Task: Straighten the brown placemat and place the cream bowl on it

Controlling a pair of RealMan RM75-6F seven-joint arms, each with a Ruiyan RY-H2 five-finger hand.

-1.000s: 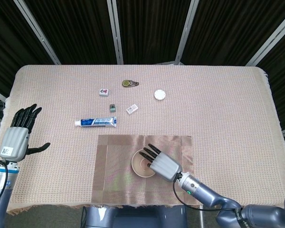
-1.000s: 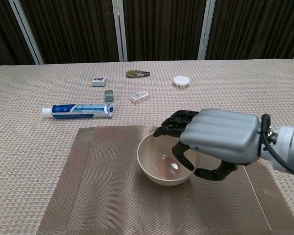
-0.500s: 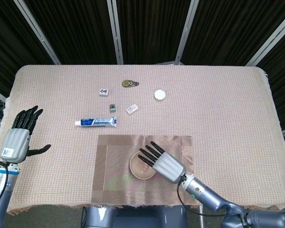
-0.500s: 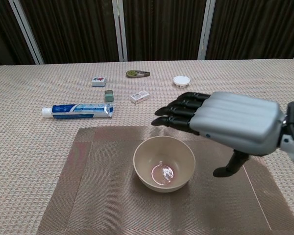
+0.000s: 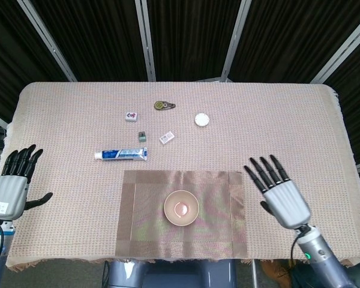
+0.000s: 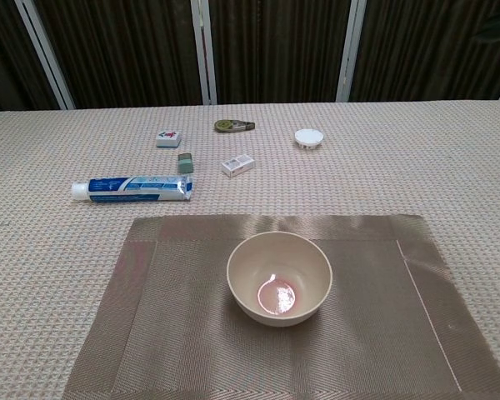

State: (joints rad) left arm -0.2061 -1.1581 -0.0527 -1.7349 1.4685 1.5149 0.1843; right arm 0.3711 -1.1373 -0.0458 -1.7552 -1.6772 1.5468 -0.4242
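In the head view, the right robot hand (image 5: 284,197) is seen at the lower right of the frame, its fingers spread apart and nothing held, just beside the right edge of the brown placemat (image 5: 144,210) and apart from it. The left robot hand (image 5: 12,186) is seen at the lower left edge, likewise spread with nothing in it, well apart from the placemat. Only a dark fingertip of the right hand is shown in the chest view, at the upper right edge.

The placemat is laid flat at the lower centre of the surface (image 5: 288,126), its edges squared with the near edge. The cream bowl (image 5: 181,207) is set upright near the placemat's middle.

Above the placemat, a toothpaste tube (image 5: 121,155) is laid lengthwise. Further up, a small dark block (image 5: 142,136), a small white box (image 5: 167,138), a mahjong tile (image 5: 131,116), a tape dispenser (image 5: 164,105) and a white round cap (image 5: 201,119) are scattered.
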